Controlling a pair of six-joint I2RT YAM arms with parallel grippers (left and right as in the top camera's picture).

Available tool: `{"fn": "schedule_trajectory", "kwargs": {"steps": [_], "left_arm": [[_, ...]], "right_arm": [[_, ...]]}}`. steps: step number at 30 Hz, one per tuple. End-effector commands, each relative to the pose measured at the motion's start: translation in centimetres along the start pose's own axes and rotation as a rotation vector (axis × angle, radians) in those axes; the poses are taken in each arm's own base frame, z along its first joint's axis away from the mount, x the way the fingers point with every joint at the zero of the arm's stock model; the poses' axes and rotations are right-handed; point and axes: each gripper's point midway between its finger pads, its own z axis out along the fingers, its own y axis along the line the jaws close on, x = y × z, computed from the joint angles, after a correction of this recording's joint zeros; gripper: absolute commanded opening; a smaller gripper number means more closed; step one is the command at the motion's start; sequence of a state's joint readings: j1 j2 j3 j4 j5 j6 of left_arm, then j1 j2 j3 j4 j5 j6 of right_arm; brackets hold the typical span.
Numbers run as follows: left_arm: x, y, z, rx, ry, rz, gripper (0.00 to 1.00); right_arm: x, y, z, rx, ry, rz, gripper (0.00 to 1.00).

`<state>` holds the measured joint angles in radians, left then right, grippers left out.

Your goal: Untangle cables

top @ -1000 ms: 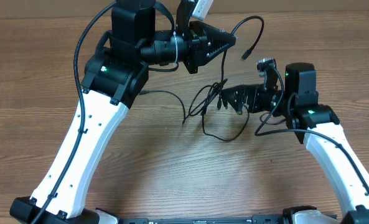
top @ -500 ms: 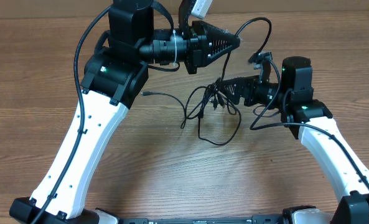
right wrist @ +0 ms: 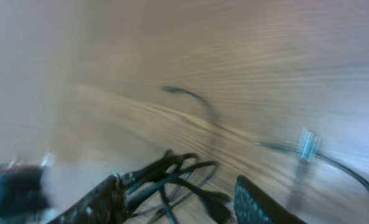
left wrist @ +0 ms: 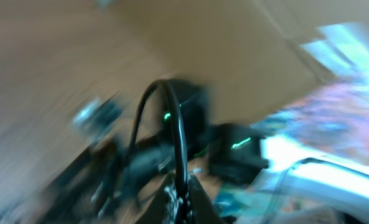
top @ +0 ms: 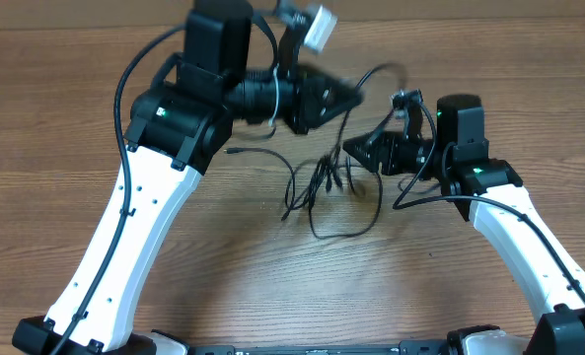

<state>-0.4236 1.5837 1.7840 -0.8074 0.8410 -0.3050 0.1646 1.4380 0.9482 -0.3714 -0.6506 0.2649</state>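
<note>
The cables hang from the left gripper over the middle of the table, with bare wood open toward 6 o'clock. The left gripper, at 12 o'clock, pinches one cord tight. The right gripper, at 2 o'clock, stands half wide, strands between its fingers. Only the right wrist view shows a silver plug. The white tag is too blurred to read.

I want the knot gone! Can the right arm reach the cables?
Probably yes. The right gripper is right at the cables, with some strands between its open fingers and nothing in the way. The wrist view is blurry, though.
</note>
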Motion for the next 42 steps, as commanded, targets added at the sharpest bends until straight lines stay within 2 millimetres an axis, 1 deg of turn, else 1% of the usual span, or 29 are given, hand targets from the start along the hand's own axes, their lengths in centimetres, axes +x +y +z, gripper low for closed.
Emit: {"fn": "schedule_trajectory", "kwargs": {"steps": [1,2,3,4,5,6,7,8,9,10,14,15,17,19,24,28,30,31,34,35,39,42], "left_arm": [[1.6,8.2,-2.7,-0.5,0.017,-0.01,0.04],[2.9,10.4,-3.8,-0.628,0.053,-0.046,0.04],[3.8,11.9,-4.7,-0.727,0.08,-0.075,0.04],[4.6,13.1,-5.7,-0.815,0.103,-0.107,0.04],[5.1,13.7,-6.2,-0.86,0.118,-0.12,0.06],[5.6,14.0,-6.3,-0.871,0.138,-0.127,0.29],[5.8,14.0,-6.3,-0.872,0.147,-0.131,0.55],[5.9,14.0,-6.3,-0.871,0.152,-0.134,0.79],[6.0,14.0,-6.3,-0.87,0.157,-0.137,0.91],[6.2,14.0,-6.2,-0.867,0.163,-0.14,1.0],[7.7,14.0,-6.4,-0.873,0.217,-0.191,1.0],[8.2,14.2,-6.3,-0.88,0.23,-0.221,1.0],[8.4,14.8,-5.8,-0.886,0.234,-0.25,1.0],[8.5,15.8,-5.2,-0.895,0.251,-0.254,0.98],[10.2,19.3,-2.9,-0.919,0.372,-0.247,0.9],[11.8,23.1,-1.5,-0.993,0.45,-0.267,0.88],[12.7,24.7,-1.1,-1.025,0.489,-0.276,0.86],[13.2,25.4,-0.8,-1.039,0.51,-0.281,0.84],[14.6,27.3,-0.5,-1.075,0.57,-0.288,0.71],[15.1,27.9,-0.4,-1.09,0.592,-0.288,0.69],[16.9,29.8,-0.3,-1.13,0.665,-0.31,0.69],[18.0,31.1,-0.4,-1.145,0.701,-0.335,0.71]], "right_arm": [[-0.6,-6.5,-1.3,0.378,-0.056,0.037,0.57],[-0.3,-7.7,-1.8,0.449,-0.05,0.05,0.59],[0.0,-8.6,-2.3,0.501,-0.045,0.058,0.62],[0.2,-9.2,-2.7,0.538,-0.04,0.064,0.64],[0.3,-9.4,-2.9,0.552,-0.038,0.069,0.66],[0.2,-9.4,-3.0,0.553,-0.037,0.071,0.68],[0.1,-9.3,-3.1,0.554,-0.037,0.073,0.68],[0.0,-9.2,-3.2,0.554,-0.037,0.073,0.68],[-0.2,-9.0,-3.3,0.554,-0.036,0.073,0.7],[-0.3,-8.9,-3.4,0.555,-0.034,0.074,0.7],[-0.3,-8.5,-3.9,0.562,-0.01,0.07,0.76],[-0.2,-8.5,-4.0,0.565,0.003,0.058,0.76],[0.0,-8.5,-4.0,0.566,0.01,0.061,0.78],[0.1,-8.5,-4.1,0.567,0.014,0.063,0.78],[0.4,-8.6,-4.1,0.571,0.026,0.068,0.79],[0.6,-8.6,-4.1,0.573,0.034,0.072,0.79],[0.7,-8.6,-4.2,0.573,0.035,0.073,0.8],[0.7,-8.6,-4.2,0.573,0.036,0.073,0.8],[0.8,-8.6,-4.2,0.575,0.041,0.075,0.8],[0.9,-8.6,-4.2,0.576,0.043,0.076,0.8],[1.1,-8.7,-4.2,0.578,0.05,0.079,0.8],[1.1,-8.7,-4.2,0.579,0.052,0.08,0.8]]}}
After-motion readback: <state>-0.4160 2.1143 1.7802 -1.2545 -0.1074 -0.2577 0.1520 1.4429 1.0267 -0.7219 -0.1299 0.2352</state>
